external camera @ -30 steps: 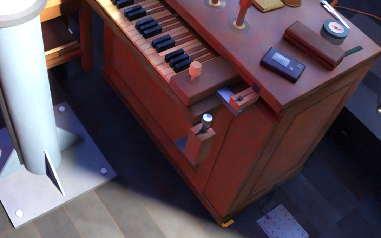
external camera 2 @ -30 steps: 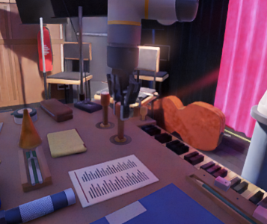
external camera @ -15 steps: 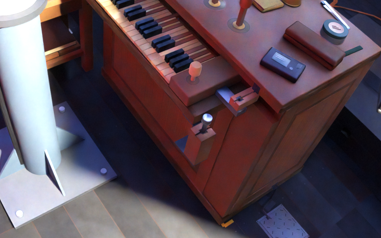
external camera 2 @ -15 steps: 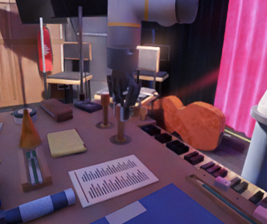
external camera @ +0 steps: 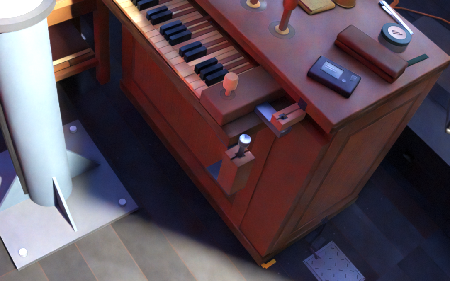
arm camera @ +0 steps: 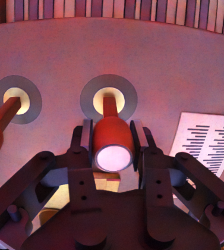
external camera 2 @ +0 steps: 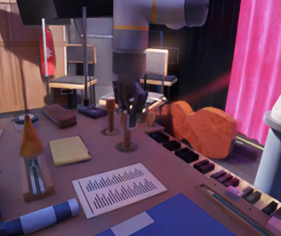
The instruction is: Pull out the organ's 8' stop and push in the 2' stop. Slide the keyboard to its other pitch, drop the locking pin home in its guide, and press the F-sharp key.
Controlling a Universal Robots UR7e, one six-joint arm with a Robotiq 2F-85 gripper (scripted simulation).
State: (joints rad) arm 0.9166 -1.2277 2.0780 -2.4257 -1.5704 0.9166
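Observation:
Two wooden stop knobs stand side by side on the organ's top behind the keyboard [external camera: 188, 42]: one stop [external camera 2: 110, 114] stands free, the other stop [arm camera: 113, 143] is in my gripper [external camera 2: 129, 118]. In the wrist camera the two fingers sit against either side of its red knob, which rises on a stem from a grey ring. At the keyboard's end a pale knob [external camera: 230, 84] stands on the end block. Below it the locking pin [external camera: 243, 144] with a metal ball head stands raised in its wooden guide [external camera: 235, 171]. I cannot tell which stop is which.
The robot's grey pedestal [external camera: 27, 115] stands in front of the organ. On the organ top lie a music sheet [external camera 2: 118, 188], a yellow pad [external camera 2: 69, 150], an orange cone [external camera 2: 30, 135], a brown case [external camera: 370, 52], a dark handset [external camera: 333, 76] and a tape roll [external camera: 395, 36].

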